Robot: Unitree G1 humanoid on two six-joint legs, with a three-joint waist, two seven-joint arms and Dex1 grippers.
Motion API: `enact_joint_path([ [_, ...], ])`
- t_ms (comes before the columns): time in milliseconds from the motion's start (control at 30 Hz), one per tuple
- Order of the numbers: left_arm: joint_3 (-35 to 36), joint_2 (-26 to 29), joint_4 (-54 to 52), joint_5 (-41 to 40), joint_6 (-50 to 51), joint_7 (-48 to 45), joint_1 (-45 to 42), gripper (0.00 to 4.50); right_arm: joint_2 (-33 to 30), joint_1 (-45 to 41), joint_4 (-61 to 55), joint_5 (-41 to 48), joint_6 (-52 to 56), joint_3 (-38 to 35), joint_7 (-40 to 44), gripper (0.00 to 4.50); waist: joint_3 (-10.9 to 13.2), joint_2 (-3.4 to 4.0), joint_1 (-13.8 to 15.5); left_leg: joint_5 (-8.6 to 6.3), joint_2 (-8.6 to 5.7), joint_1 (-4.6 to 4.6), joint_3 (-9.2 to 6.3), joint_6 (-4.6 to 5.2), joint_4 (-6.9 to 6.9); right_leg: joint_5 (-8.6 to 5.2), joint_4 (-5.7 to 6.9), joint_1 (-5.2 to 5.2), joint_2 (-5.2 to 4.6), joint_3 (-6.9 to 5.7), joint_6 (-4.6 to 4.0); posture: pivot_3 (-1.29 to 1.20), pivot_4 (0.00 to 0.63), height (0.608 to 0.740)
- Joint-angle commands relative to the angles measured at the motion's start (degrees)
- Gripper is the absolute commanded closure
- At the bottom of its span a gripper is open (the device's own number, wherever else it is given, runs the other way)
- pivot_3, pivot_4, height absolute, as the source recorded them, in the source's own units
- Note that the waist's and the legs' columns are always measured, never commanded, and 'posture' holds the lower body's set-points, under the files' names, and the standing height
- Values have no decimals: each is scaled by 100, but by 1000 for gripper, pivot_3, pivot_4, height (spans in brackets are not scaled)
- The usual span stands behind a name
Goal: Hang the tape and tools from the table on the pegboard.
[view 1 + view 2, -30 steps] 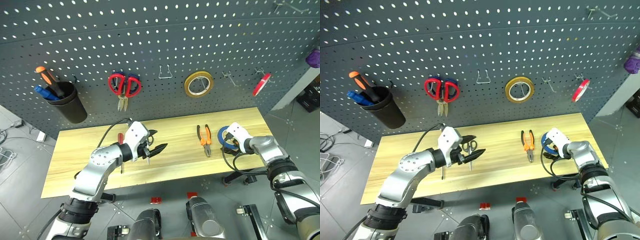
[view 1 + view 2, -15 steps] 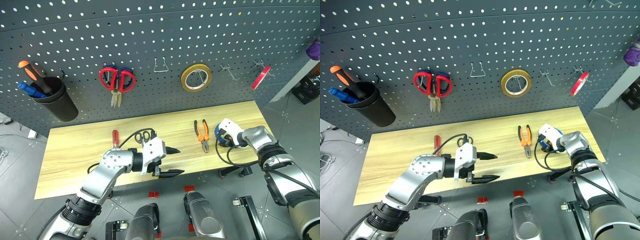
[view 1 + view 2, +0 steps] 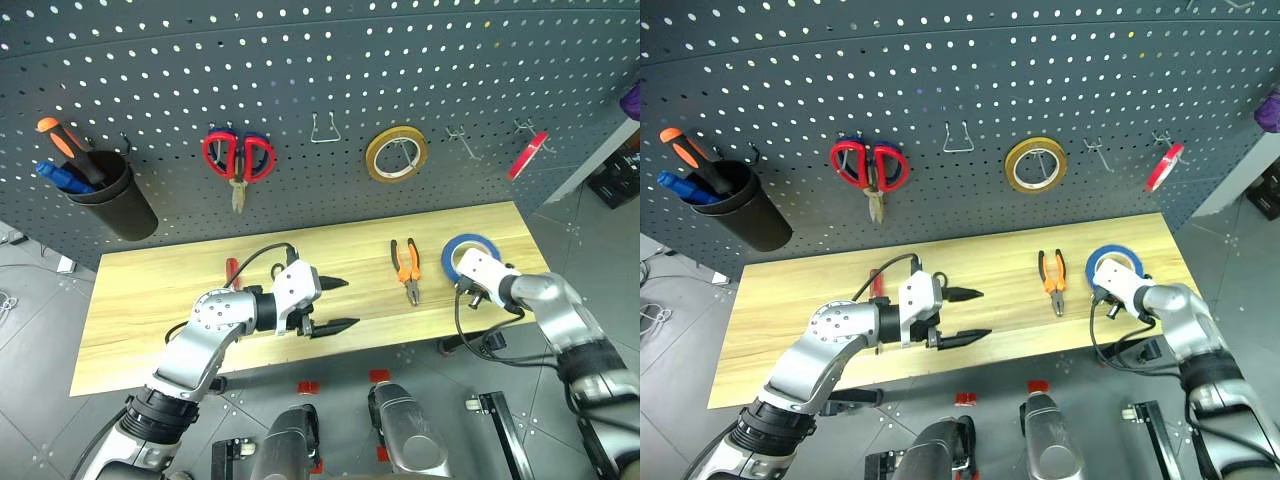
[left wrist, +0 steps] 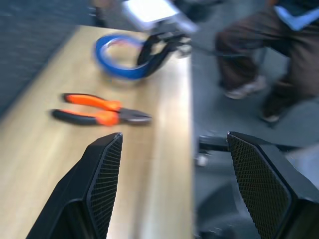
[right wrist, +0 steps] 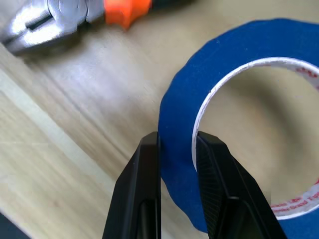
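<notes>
The blue tape (image 3: 470,248) is tilted up off the right end of the table (image 3: 150,300). My right gripper (image 5: 177,144) is shut on its band, one finger inside the ring and one outside. The orange-and-black pliers (image 3: 405,270) lie flat just left of the tape. A red screwdriver handle (image 3: 231,270) shows behind my left arm. My left gripper (image 3: 338,304) hovers open and empty over the table's middle front, pointing right toward the pliers (image 4: 99,110). The pegboard (image 3: 400,60) rises behind, with bare hooks (image 3: 322,135).
On the pegboard hang red-handled scissors (image 3: 238,158), a yellow tape ring (image 3: 396,155), a red tape ring (image 3: 525,155) and a black cup (image 3: 110,205) of tools. In the left wrist view a seated person (image 4: 259,50) is beyond the table's right end.
My right gripper has shut on the blue tape and lifted it up from the table top. My left gripper has only shifted slightly. The camera view has also shifted.
</notes>
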Motion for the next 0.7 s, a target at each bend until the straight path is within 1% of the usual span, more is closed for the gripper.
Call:
enact_joint_path([
  [33,339,-202,-318,-197,245,441,-143,970,260,724,-2095,-65,-158,-535,-878,3836,0,-1,-18,-1,2,-4,6,-1,17,0,24,-10,0,0,0,-374,255,740],
  [100,475,-293,-443,-286,403,634,-261,970,540,1113,-3102,-193,-304,-572,-1257,3836,0,-3,-21,-2,9,-7,3,0,35,-1,42,-12,6,-1,1,-378,252,740],
  [133,487,-298,-515,-243,401,690,-320,970,642,1128,-3391,-336,-503,-508,-1451,3836,0,-3,-27,-8,16,-5,5,7,46,-1,54,-12,13,0,2,-378,250,740],
  [167,486,-295,-556,-199,390,727,-359,970,706,1120,-3549,-446,-629,-458,-1576,3836,0,-2,-41,-9,15,-4,5,9,50,-1,62,-12,13,0,2,-376,248,740],
  [233,418,-249,-527,45,279,843,-486,970,839,837,-3492,-558,-848,-338,-1754,3836,-2,-5,-47,-7,13,5,6,10,54,17,63,-6,13,3,19,-372,244,740],
  [367,387,-258,-438,109,274,881,-605,970,1009,146,-2779,-309,-798,-357,-1787,3836,-4,-7,-60,-2,7,21,6,12,59,26,58,11,13,4,21,-362,239,740],
  [433,371,-271,-416,161,251,903,-643,970,1007,-368,-2018,-16,-939,-314,-1524,3836,-3,-7,-60,7,8,13,4,-5,57,26,56,4,13,2,19,-359,239,740],
  [533,379,-295,-396,192,214,925,-669,970,1024,-825,-1197,131,-1071,-335,-1510,3836,-3,-7,-61,9,4,5,10,-6,57,27,52,-2,10,8,18,-354,239,740],
  [633,492,-405,-400,146,191,1084,-710,970,1016,-1417,-135,304,-1147,-439,-1545,3836,-3,-7,-74,8,5,-2,10,-3,58,27,52,-8,10,9,18,-344,239,740],
  [700,515,-414,-398,166,174,1118,-695,970,1002,-1622,242,392,-1284,-437,-1507,3836,-3,-7,-82,2,3,-2,17,14,60,28,54,-10,9,15,17,-330,239,740],
])
